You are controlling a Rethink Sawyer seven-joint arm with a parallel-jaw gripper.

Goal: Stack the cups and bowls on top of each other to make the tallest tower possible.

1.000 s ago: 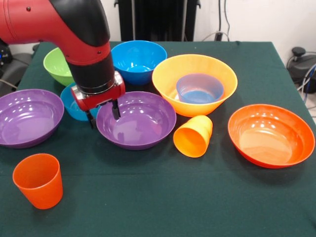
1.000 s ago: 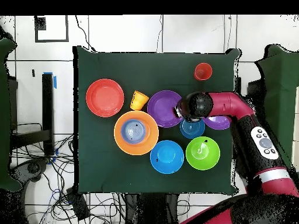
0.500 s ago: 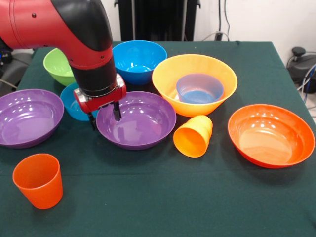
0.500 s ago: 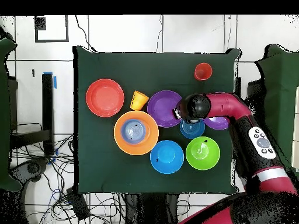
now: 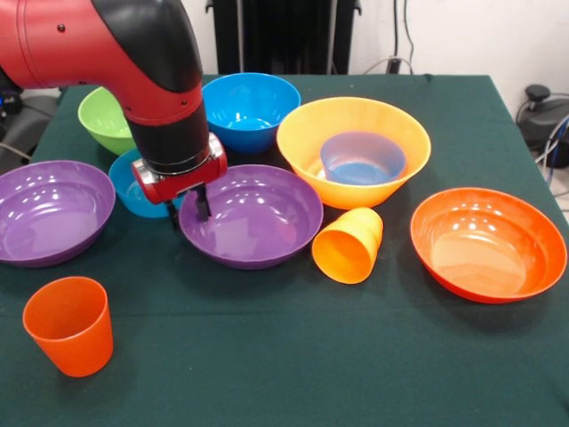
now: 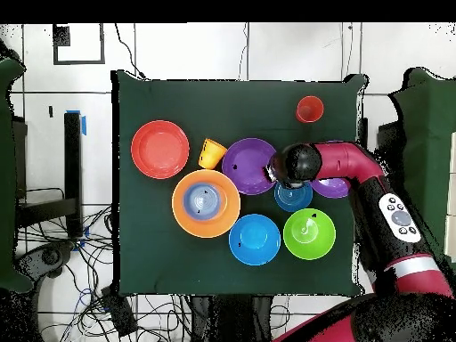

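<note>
My gripper (image 5: 188, 209) straddles the left rim of the middle purple bowl (image 5: 258, 222), one finger inside and one outside, not shut on that rim. In the overhead view the arm's wrist (image 6: 295, 164) hides the fingers at that bowl's (image 6: 248, 165) right edge. The large yellow-orange bowl (image 5: 307, 147) touches the purple bowl and holds a small translucent blue bowl (image 5: 362, 160). A yellow-orange cup (image 5: 348, 246) lies on its side by the purple bowl. A red-orange cup (image 5: 69, 325) stands upright near the front left. No tower stands.
A second purple bowl (image 5: 49, 212) sits at the left, a small blue bowl (image 5: 127, 189) behind the gripper, a lime green bowl (image 5: 100, 120) and a medium blue bowl (image 5: 249, 107) at the back. The wide red-orange bowl (image 5: 487, 245) is at the right.
The fingers have drawn closer together around the purple bowl's rim. That bowl has slid slightly right and nudged the yellow-orange bowl the same way.
</note>
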